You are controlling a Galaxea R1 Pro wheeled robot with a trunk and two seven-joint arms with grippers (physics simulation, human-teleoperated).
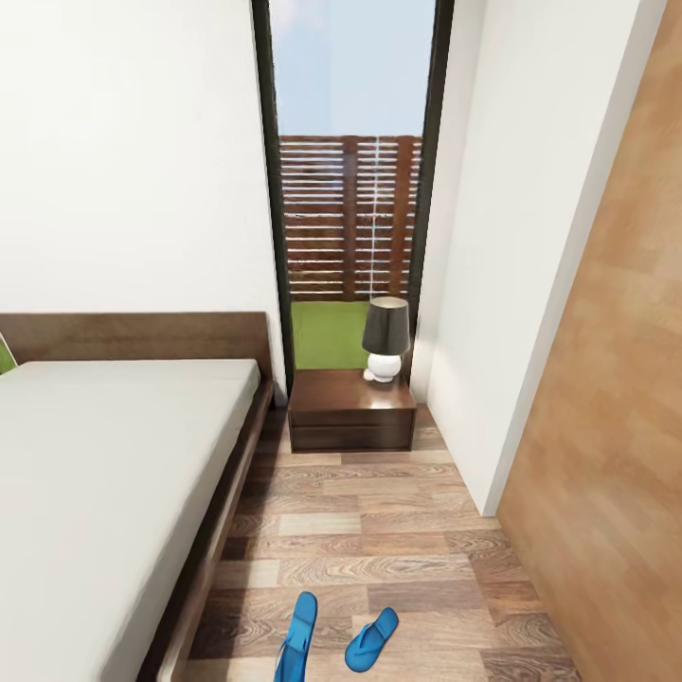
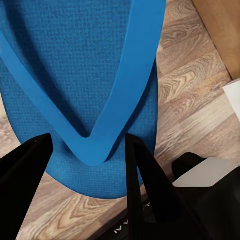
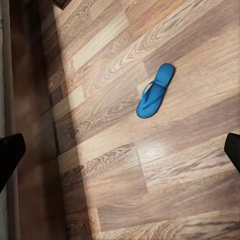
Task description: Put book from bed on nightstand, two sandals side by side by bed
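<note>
**Left gripper holds up first sandal beside bed**

At the lower edge of the head view, the left sandal [image 1: 297,635] is held lengthwise along the bed [image 1: 114,455]; its mate [image 1: 371,639] angles toward the upper right. The left gripper [image 2: 87,150] holds the left sandal at the strap, clear of the floor. The right gripper's fingers [image 3: 10,152] spread wide. Beyond stands the nightstand [image 1: 351,412] with its lamp [image 1: 385,339].

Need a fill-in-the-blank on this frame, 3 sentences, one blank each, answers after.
1. A lamp stands on the ____ by the window.
2. One sandal lies on the wood ____.
3. In the left wrist view, the left gripper holds a ____ sandal at the strap.

Answers: nightstand; floor; blue
</note>
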